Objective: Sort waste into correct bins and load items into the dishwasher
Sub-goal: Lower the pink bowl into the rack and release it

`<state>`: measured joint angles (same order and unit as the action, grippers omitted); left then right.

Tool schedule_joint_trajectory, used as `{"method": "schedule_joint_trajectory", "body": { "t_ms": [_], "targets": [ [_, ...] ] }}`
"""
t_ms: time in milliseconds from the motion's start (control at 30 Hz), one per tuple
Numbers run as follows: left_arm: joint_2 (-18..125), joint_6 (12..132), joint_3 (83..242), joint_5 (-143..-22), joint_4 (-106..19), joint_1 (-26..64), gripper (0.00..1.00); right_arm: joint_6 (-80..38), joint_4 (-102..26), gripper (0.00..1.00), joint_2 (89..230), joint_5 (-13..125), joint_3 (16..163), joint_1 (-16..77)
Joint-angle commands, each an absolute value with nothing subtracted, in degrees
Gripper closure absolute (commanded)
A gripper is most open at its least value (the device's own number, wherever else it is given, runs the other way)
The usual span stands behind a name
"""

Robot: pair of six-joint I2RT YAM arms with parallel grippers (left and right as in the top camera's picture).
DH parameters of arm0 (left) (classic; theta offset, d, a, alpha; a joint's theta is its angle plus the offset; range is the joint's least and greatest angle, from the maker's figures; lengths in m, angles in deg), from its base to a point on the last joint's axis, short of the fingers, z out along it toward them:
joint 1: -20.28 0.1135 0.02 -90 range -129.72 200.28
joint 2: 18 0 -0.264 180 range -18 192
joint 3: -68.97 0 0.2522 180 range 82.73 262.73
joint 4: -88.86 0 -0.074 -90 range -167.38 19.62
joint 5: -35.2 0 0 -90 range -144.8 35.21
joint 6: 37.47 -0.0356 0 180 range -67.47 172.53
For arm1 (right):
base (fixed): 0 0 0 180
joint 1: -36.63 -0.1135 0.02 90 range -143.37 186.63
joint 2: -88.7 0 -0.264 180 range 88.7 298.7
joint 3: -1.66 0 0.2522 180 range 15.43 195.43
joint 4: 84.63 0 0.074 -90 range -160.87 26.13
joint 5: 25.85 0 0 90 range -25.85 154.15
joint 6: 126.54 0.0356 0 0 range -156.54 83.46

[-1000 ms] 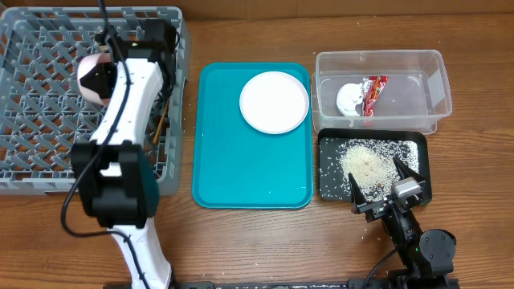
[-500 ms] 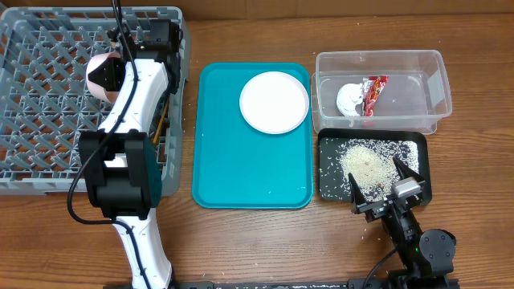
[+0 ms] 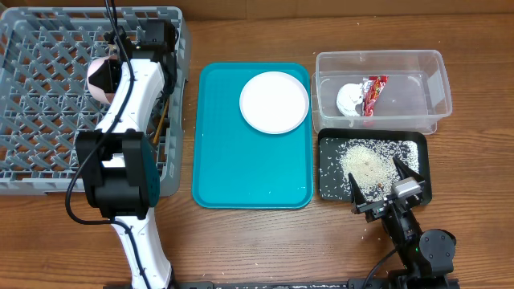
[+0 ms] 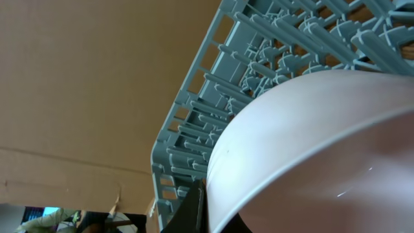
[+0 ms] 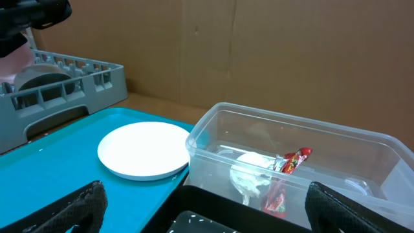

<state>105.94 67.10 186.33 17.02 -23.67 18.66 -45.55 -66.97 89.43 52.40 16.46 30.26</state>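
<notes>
One smooth, glossy pale pink bowl (image 4: pixel 310 142) over grey lattice rack (image 4: pixel 259 52)

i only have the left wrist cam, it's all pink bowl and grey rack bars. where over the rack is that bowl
Observer: Overhead shows the pink bowl in the left gripper, over the right part of the grey rack, toward its far side.
Operator: ok, what's left to load
Observer: The white plate sits on the teal tray, in its far right corner.
Operator: and the right arm
Observer: The right gripper stands open at the near edge of the black tray, which holds the rice.
</notes>
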Motion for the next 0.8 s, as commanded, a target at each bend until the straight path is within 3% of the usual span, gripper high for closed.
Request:
{"method": "schedule_joint_trajectory", "body": {
  "t_ms": [0, 400, 667, 767],
  "targets": [
    [106.4, 66.9, 186.7, 17.2, -23.0, 18.9, 0.96, -45.4, -67.3, 0.0, 88.9, 52.5, 15.9, 30.1],
    [106.4, 65.8, 186.7, 23.0, -21.6, 18.7, 0.96, -45.4, -67.3, 0.0, 88.9, 52.5, 15.9, 30.2],
    [106.4, 73.4, 186.7, 10.9, -14.0, 18.8, 0.95, -45.4, -67.3, 0.0, 88.9, 52.5, 15.9, 30.1],
    [106.4, 74.4, 186.7, 10.1, -13.1, 18.8, 0.9, -45.4, -67.3, 0.0, 88.9, 52.5, 15.9, 30.2]
  ]
}}
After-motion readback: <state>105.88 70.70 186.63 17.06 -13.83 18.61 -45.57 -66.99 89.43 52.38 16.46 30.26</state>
